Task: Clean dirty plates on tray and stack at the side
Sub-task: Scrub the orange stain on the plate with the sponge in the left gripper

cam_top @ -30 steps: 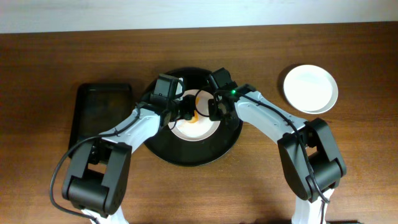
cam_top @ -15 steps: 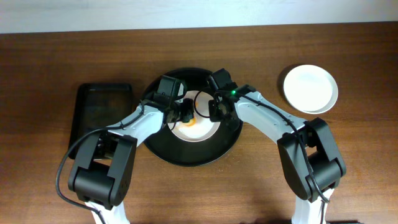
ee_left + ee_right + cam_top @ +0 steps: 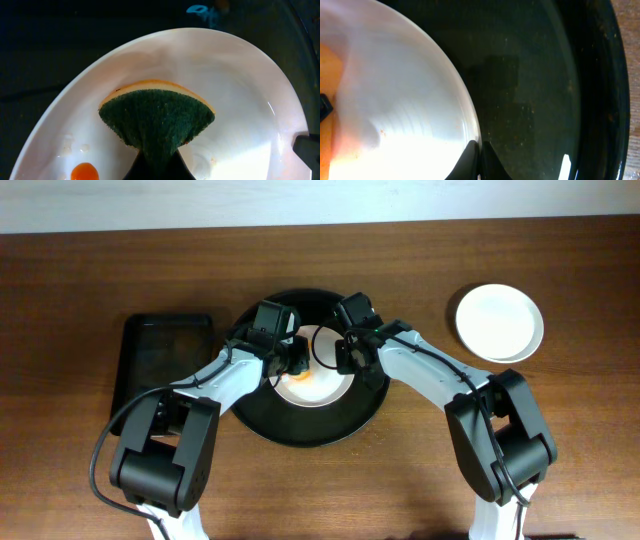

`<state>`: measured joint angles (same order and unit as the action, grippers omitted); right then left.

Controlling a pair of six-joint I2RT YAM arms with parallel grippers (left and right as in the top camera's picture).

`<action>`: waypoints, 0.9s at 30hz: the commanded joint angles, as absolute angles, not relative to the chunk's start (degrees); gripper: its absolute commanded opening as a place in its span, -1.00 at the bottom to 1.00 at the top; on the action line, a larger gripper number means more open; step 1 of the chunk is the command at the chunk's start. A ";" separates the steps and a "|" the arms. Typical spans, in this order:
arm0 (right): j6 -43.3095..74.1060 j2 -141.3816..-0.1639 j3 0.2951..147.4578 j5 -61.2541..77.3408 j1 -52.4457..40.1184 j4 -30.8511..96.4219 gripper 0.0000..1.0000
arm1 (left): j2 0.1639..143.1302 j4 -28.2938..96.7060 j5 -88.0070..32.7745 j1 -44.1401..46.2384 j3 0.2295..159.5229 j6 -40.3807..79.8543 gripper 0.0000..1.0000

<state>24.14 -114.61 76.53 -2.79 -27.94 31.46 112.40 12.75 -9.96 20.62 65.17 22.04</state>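
Observation:
A dirty white plate point(image 3: 318, 385) with an orange smear lies in the round black tray point(image 3: 310, 425). My left gripper point(image 3: 297, 358) is shut on a green and yellow sponge point(image 3: 157, 117), which rests on the plate point(image 3: 240, 100). An orange blob point(image 3: 82, 171) sits on the plate at the lower left of the left wrist view. My right gripper point(image 3: 345, 352) is shut on the plate's right rim point(image 3: 472, 132). A clean white plate point(image 3: 499, 322) sits on the table at the right.
A dark rectangular tray point(image 3: 160, 360) lies at the left of the table. The black tray's raised rim point(image 3: 600, 75) runs along the right of the right wrist view. Wooden tabletop point(image 3: 400, 490) surrounds the tray.
The left gripper has shifted slightly with the sponge over the plate. The orange smear has spread a little. The right arm has stayed in place.

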 commanded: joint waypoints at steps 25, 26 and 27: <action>29.47 -122.04 79.33 -0.34 -26.41 36.45 -0.92 | 114.80 15.35 -1.04 20.36 63.48 20.69 -0.99; 29.47 -122.04 79.33 0.51 -26.09 36.45 -0.92 | 114.80 15.59 -1.02 20.36 63.48 20.69 -0.99; 29.47 -122.04 79.33 1.21 -25.82 36.42 -0.92 | 114.80 16.05 -0.32 20.36 63.48 20.69 -0.99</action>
